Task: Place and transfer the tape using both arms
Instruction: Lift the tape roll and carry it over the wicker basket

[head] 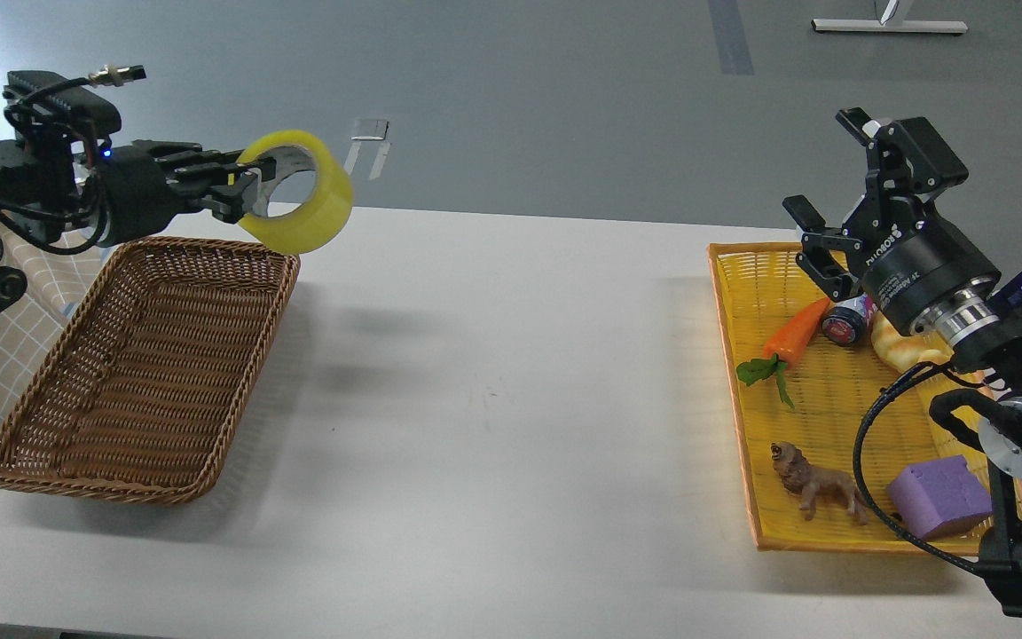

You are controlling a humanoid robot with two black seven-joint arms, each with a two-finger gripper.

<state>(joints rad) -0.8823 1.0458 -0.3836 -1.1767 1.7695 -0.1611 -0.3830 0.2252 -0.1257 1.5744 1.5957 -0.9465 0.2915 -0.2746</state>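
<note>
The tape (pixel 311 209), a wide translucent yellow roll with a grey-white core, hangs in the air above the far right corner of the brown wicker basket (pixel 50 444). My left gripper (pixel 240 185) comes in from the left and is shut on the roll's wall, with one finger inside the core. My right gripper (pixel 826 182) is at the right, above the far end of the yellow tray (pixel 742 417). Its fingers are spread wide and hold nothing.
The brown basket holds nothing. The yellow tray holds a toy carrot (pixel 790 337), a small can (pixel 846 321), a toy lion (pixel 817 484), a purple block (pixel 939 497) and a yellow item partly behind my right wrist. White tabletop (pixel 493 399) lies between basket and tray.
</note>
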